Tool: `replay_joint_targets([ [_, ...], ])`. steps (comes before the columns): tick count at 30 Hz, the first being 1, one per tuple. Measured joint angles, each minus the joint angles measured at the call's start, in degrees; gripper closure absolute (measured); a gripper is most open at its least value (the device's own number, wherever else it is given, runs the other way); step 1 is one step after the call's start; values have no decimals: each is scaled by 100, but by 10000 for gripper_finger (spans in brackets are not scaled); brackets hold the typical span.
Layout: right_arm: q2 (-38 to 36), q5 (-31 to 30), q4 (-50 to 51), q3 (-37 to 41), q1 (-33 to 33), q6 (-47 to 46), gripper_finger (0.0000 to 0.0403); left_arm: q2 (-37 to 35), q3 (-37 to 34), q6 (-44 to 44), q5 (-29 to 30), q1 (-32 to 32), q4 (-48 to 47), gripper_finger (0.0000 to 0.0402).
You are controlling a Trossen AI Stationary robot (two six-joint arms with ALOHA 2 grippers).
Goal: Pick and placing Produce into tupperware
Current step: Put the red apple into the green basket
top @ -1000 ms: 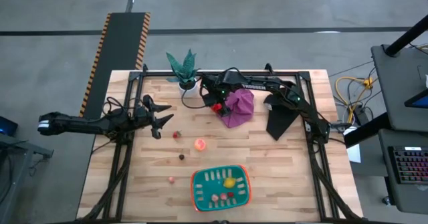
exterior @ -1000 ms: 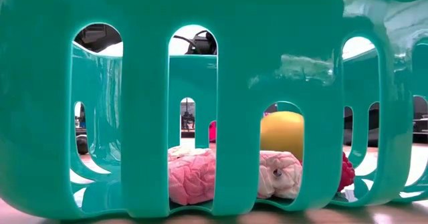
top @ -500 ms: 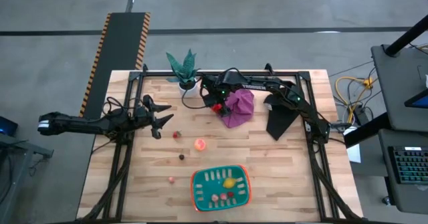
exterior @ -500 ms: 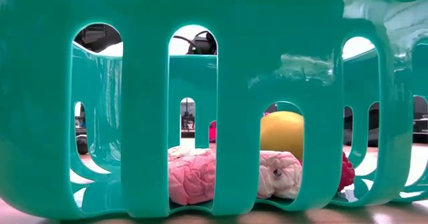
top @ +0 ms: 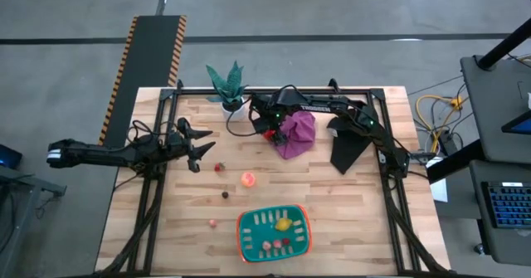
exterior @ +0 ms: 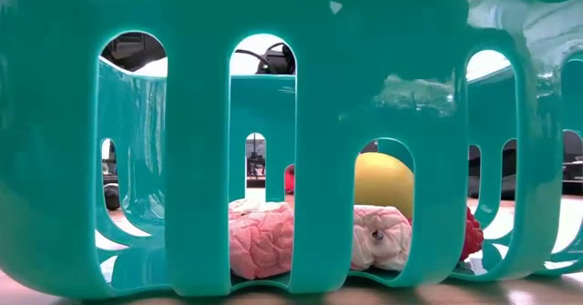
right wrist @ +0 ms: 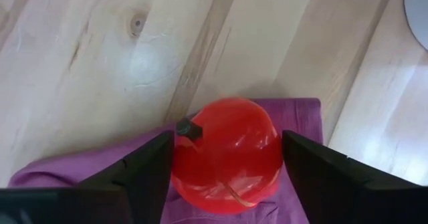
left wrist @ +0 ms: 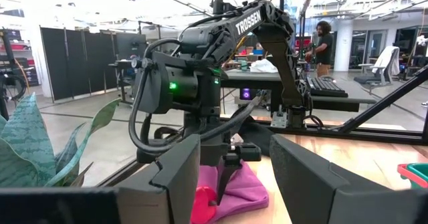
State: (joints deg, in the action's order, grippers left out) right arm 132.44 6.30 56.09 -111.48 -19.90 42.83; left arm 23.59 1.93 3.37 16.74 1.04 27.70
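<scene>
My right gripper (top: 267,131) points down at the purple cloth's (top: 297,134) left edge, shut on a red round fruit (right wrist: 226,154) that lies on the cloth. My left gripper (top: 196,154) is open and empty above the table's left part; its fingers also show in the left wrist view (left wrist: 234,177). The teal basket (top: 246,236) stands at the near edge. It holds a yellow piece (exterior: 383,182) and pink pieces (exterior: 264,237). A small red piece (top: 219,167), a peach-orange one (top: 248,178), a dark one (top: 225,194) and a tiny pink one (top: 212,222) lie on the table. My right gripper pinches the red fruit at its two opposite sides (right wrist: 180,158) between its two fingers (right wrist: 144,174). The fingers come from above and point down. The fruit rests on the purple cloth with its dark stem (right wrist: 187,128) next to one finger.
A green potted plant (top: 228,85) stands at the far edge, just left of my right gripper. A black cloth (top: 347,145) lies at the right. A black frame runs along the table's edges. Bare wood lies between the loose pieces and the basket.
</scene>
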Motion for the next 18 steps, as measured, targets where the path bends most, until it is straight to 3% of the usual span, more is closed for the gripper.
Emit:
replay_joint_targets([
  [12, 31, -340, 89, -90, -2, -173, 81, 0, 0, 0, 0, 0, 0, 233],
  [18, 26, -290, 94, -66, -2, -96, 76, 0, 0, -1, 1, 0, 4, 233],
])
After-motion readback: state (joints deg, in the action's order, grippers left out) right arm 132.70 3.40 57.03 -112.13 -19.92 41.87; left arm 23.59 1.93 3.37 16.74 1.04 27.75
